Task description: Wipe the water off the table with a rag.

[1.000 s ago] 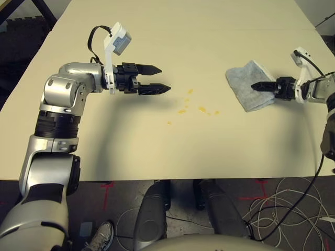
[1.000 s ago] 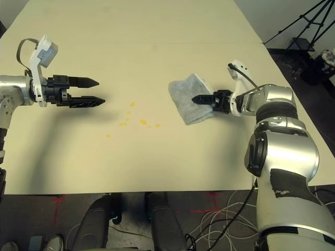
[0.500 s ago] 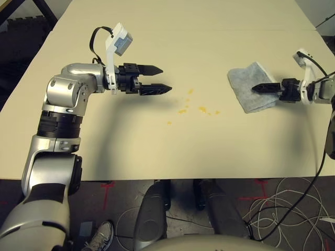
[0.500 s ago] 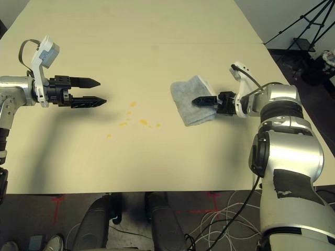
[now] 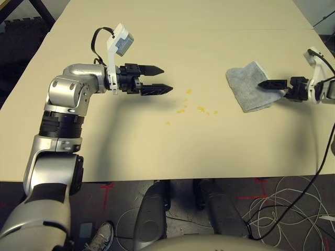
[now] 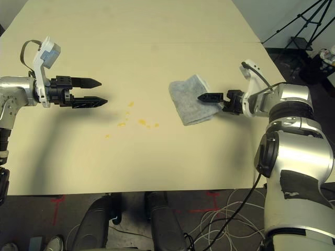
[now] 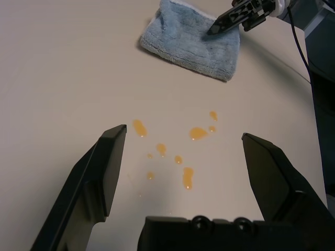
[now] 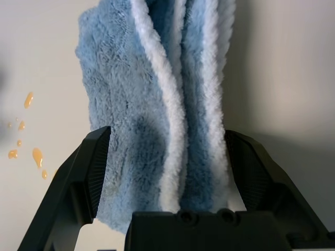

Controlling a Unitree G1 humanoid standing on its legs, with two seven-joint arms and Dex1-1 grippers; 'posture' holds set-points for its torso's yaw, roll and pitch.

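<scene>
- The left gripper (image 5: 161, 79) is seen at the left of the table (image 5: 157, 151), held above the surface, its two black fingers pointed toward the middle; the jaws are spread wide and nothing is held between them.
- A white camera bracket (image 5: 116, 47) with a looped black cable is carried above the wrist of this arm.
- The water (image 5: 200, 109) is found near the middle of the table as a loose scatter of small yellowish drops and specks, just beyond the tips of the left gripper and well apart from the rag.
- In the left wrist view the drops (image 7: 198, 133) are seen on the bare surface between and beyond the two spread fingers.
- The rag (image 5: 250, 86) is laid on the right part of the table, folded into thick layers with pale edges, and lies flat on the surface.
- The right gripper (image 6: 208, 98) is held at the rag's right side, its tips over the cloth; the jaws are opened wide, one finger at either side of the folded cloth in the right wrist view (image 8: 167, 104), and the cloth is not clamped.
</scene>
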